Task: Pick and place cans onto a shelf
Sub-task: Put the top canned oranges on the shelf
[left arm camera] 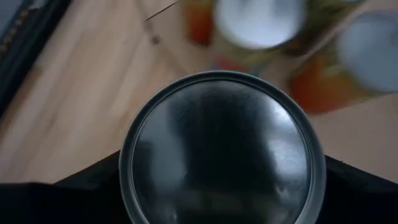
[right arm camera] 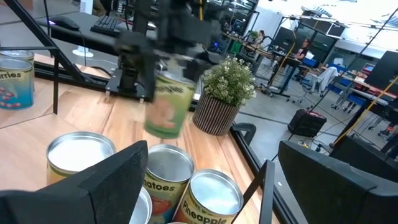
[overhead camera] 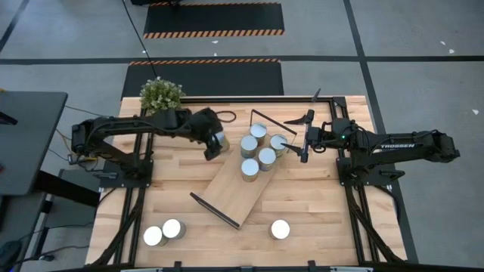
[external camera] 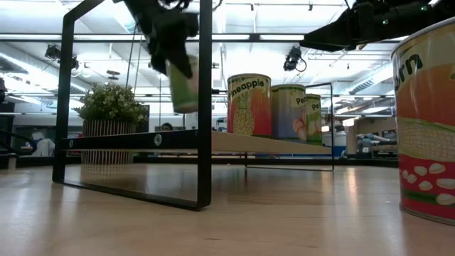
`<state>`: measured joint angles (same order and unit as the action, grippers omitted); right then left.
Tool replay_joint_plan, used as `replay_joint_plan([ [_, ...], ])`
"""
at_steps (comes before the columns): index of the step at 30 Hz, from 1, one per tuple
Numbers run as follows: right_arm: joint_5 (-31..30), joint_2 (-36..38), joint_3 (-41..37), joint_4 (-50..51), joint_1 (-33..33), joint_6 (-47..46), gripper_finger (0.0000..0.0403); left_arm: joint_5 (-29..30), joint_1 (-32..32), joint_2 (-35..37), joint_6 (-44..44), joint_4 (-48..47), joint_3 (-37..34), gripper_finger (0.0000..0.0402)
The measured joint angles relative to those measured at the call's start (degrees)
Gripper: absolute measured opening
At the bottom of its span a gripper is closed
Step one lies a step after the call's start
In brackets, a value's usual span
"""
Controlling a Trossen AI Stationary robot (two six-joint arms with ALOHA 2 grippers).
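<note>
The left gripper (overhead camera: 215, 142) is clamped on a green-labelled can (external camera: 183, 84), holding it in the air just beside the shelf (overhead camera: 234, 187). The right gripper (overhead camera: 297, 141) waits with fingers apart by the cans standing on the shelf's far end.

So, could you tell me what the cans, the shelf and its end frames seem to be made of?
The cans: metal by the look, shiny silver lids, glossy printed labels, probably paper. The shelf: light wood with visible grain, matte. Its end frames: thin black bars, likely painted metal.
</note>
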<state>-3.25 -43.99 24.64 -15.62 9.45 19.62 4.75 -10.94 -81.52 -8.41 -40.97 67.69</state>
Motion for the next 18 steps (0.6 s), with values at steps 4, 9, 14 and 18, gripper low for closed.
replay_joint_plan([
  [4,0.0,0.0,0.0,0.0,0.0,-0.2,0.0368,-0.1,5.0,-1.5,-2.7,2.4,0.0,0.0331],
  [9,-0.1,0.0,0.0,0.0,-0.1,-0.5,0.0368,0.0,9.1,-6.0,-8.0,0.8,4.6,0.0331],
  [14,-0.1,0.0,0.0,0.0,-0.1,-0.5,0.0368,0.1,12.3,-13.3,-10.5,-4.4,11.9,0.0331],
  [18,-0.1,0.0,0.0,0.3,-0.1,-0.5,0.0368,0.5,13.5,-17.8,-10.4,-8.8,16.7,0.0331],
])
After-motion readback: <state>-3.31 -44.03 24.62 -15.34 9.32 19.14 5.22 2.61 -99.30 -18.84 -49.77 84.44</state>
